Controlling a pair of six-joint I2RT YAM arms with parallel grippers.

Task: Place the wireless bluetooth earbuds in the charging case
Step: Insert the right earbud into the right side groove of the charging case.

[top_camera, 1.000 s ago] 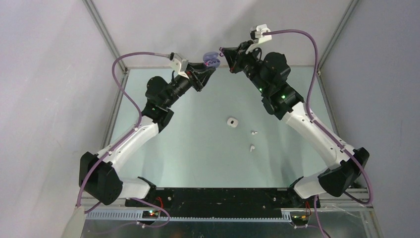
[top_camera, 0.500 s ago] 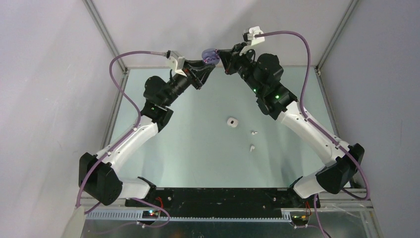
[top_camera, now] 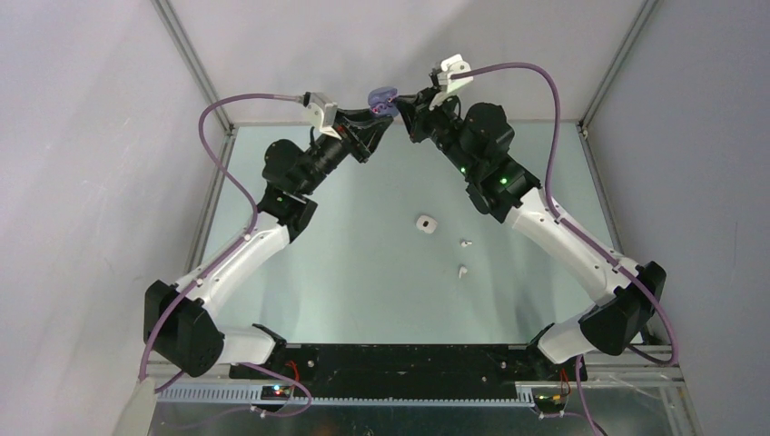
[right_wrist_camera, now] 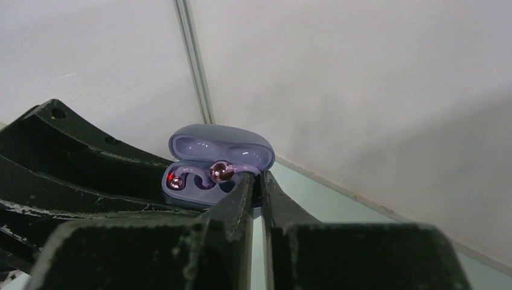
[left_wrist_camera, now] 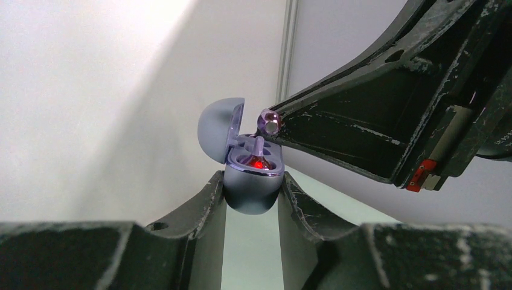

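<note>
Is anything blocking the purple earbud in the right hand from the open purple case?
Nothing visible does. The left hand holds the purple case with its lid swung back, and the purple earbud in the right hand is right at its open top.

Light: even, soft — shadows: faint | focus: near fingers blurred (wrist views)
</note>
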